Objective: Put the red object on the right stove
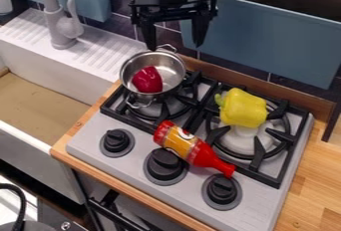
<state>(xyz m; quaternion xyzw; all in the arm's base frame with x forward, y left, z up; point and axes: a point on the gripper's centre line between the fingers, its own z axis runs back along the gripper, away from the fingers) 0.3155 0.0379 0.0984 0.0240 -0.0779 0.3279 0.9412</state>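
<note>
RED OBJECT IN POT: HAZARDS IN TRANSFER TO RIGHT BURNER

Directions: view centre is the clock centre.

Sink (40,98): 9 o'clock; tap (63,31) at 10 o'clock.

Pot (172,73): 11 o'clock, upright on the left burner. The red object (147,79) lies inside. Hazard: a descent off centre could strike the rim and tilt the pot. A shallow grip on the rounded object could let it slip back.

End effector (175,47): 12 o'clock, released; fingers spread, nothing between them. Hazard: a finger could catch the pot's 1 o'clock handle and drag the pot.

Bottle (185,144): 5 o'clock, on its side, cap toward 4 o'clock. Hazard: being also red, it may be mistaken for the target; the object in the pot is the likelier one. If nudged, it could roll against the knobs.

Pepper (243,108): 3 o'clock, on the 12 o'clock side of the right burner (241,141). Hazard: it crowds the goal; a careless release could knock either item off the grate.

Table (306,190): 4 o'clock. Hazard: overshoot could drop the load here.
</note>
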